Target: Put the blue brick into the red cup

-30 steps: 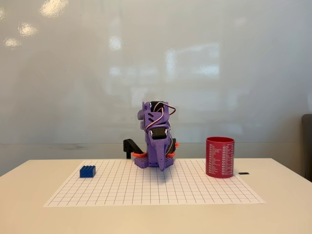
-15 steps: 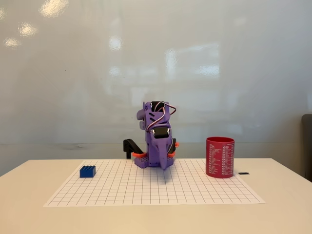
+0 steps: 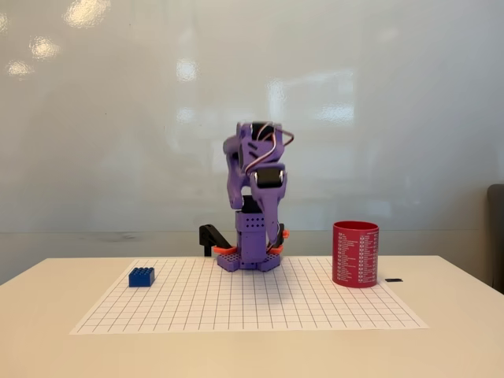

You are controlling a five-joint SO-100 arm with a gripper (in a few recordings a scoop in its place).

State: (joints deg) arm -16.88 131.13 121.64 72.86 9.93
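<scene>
Blue brick (image 3: 142, 276) studded, on gridded paper (image 3: 249, 303), cylindrical red cup (image 3: 355, 253) right, gripper (image 3: 270, 228) state unclear.

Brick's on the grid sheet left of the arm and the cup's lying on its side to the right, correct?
Not quite: in the fixed view the cup stands upright, not on its side. The brick is on the grid sheet, left of the arm.

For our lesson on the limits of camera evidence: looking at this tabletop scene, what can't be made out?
- Inside of the red cup: the fixed view sits too low to see past its rim.
- White print on the cup: too small to read.
- Gripper: folded against the purple arm, same colour; open or shut unclear.
- Stud count on the blue brick: too small.
- Small black item right of the cup: too small to identify.
</scene>
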